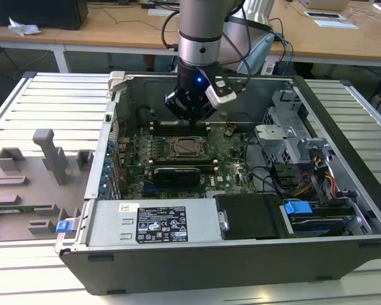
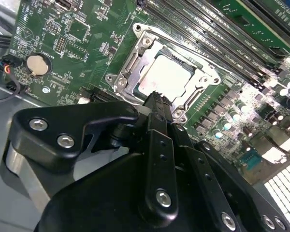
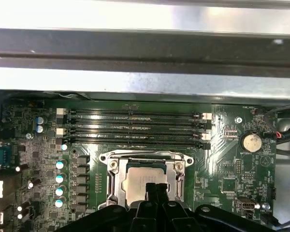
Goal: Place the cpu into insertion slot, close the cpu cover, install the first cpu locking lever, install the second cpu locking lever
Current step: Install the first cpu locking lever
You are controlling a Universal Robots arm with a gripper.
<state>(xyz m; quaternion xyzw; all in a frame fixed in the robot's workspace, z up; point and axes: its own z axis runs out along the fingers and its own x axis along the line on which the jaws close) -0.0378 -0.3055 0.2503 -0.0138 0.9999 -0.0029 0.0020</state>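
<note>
Chip seated in socket, cover down at frame centre; end effector, fingers together and empty, hovers above; levers' state unclear.

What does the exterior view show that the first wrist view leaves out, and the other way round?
The exterior view alone takes in the whole case, the arm reaching into it, the grey fixtures beside it and the blue drive latch. The first wrist view alone makes out the coin battery and the row of capacitors. Both show the motherboard, the cpu in its slot, and the gripper above it.
</note>
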